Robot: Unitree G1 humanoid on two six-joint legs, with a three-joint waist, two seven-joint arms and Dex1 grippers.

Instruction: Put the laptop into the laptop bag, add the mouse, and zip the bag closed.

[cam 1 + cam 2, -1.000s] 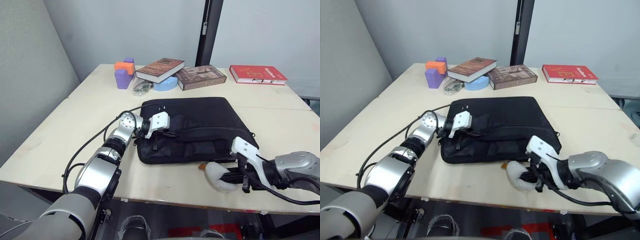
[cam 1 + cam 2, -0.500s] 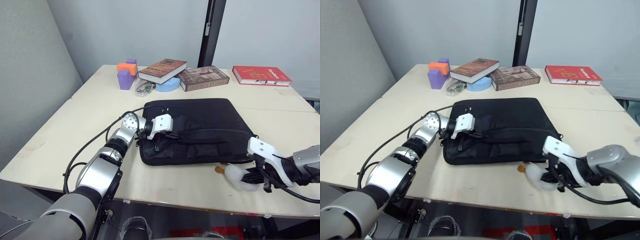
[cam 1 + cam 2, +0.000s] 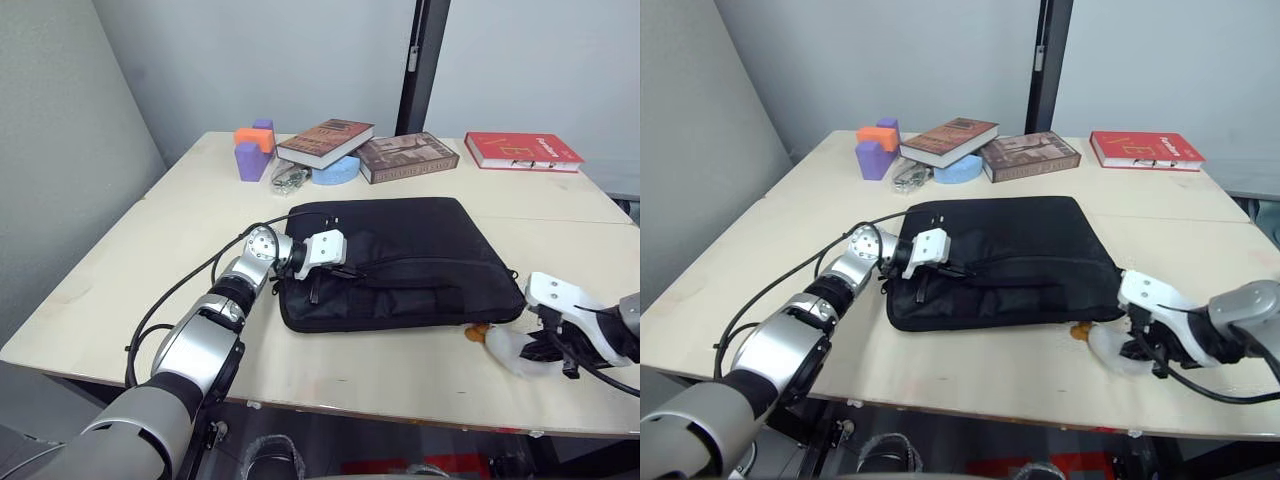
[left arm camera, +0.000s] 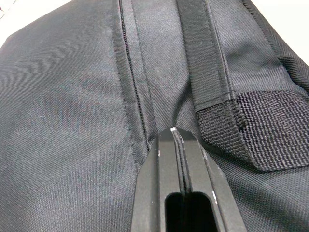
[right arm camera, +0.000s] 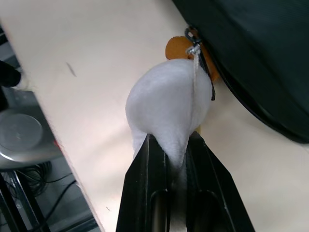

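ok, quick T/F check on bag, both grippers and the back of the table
1. The right gripper is shut on a white plush duck. True.
2. The left gripper is open above the red book. False: shut, on the laptop bag.
3. The duck lies on top of the bag. False: beside its near right corner, on the table.
4. The red book lies at the far right. True.

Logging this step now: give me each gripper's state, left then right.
Left gripper: shut, fingertips pressed on the laptop bag beside its zipper.
Right gripper: shut on the white plush duck.
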